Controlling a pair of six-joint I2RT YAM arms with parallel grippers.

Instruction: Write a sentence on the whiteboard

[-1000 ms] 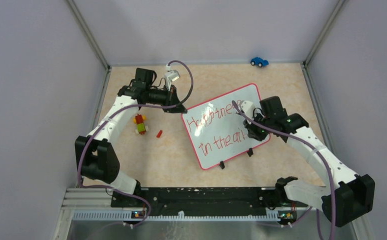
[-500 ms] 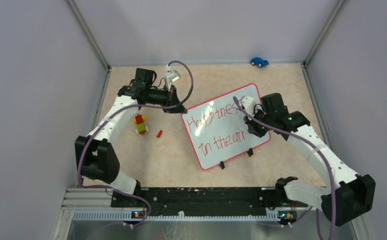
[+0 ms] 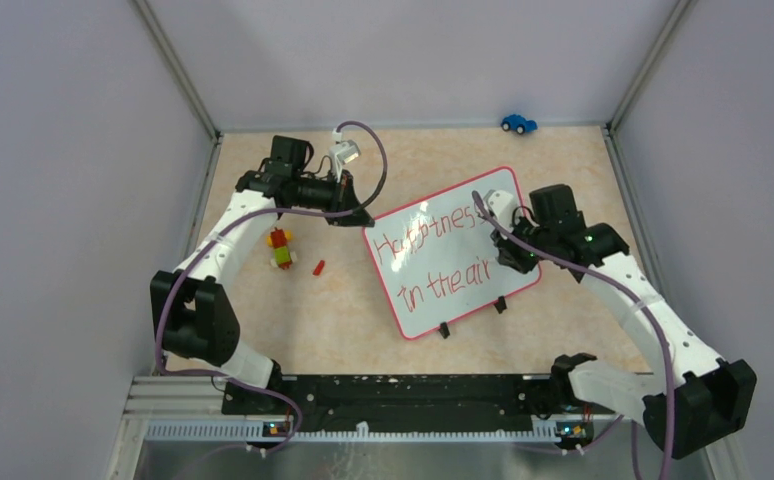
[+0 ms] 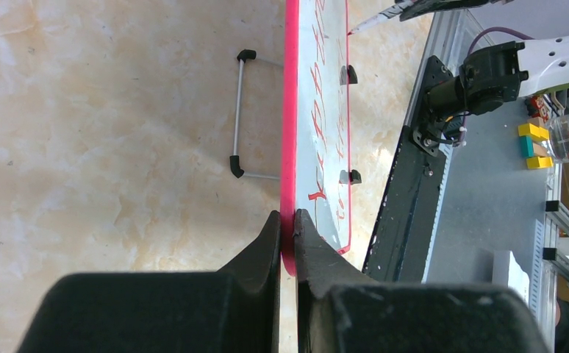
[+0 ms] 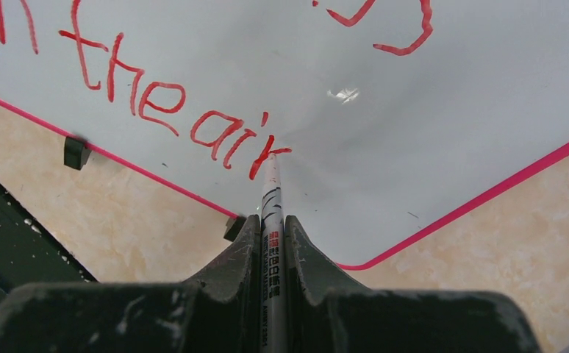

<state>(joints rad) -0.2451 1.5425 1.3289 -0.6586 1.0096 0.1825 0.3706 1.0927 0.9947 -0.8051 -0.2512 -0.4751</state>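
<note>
The whiteboard (image 3: 453, 255) stands tilted on the table, white with a red-pink frame and two black feet. The red sentence (image 3: 433, 255) reads "Happiness" above "in the air". My left gripper (image 4: 287, 220) is shut on the board's frame (image 4: 290, 110) at its far left corner (image 3: 366, 222). My right gripper (image 5: 272, 224) is shut on a white marker (image 5: 272, 213); its red tip (image 5: 261, 168) is at the last "r" of "air" (image 5: 234, 136). From above, the right gripper (image 3: 516, 250) is over the board's right side.
A stack of toy bricks (image 3: 281, 247) and a small red piece (image 3: 318, 267) lie left of the board. A blue toy car (image 3: 518, 123) sits at the back wall. A wire stand (image 4: 239, 114) lies behind the board. The black base rail (image 3: 403, 395) runs along the near edge.
My right gripper with the marker has risen a little, and the "r" of "air" now shows. The left arm has not moved.
</note>
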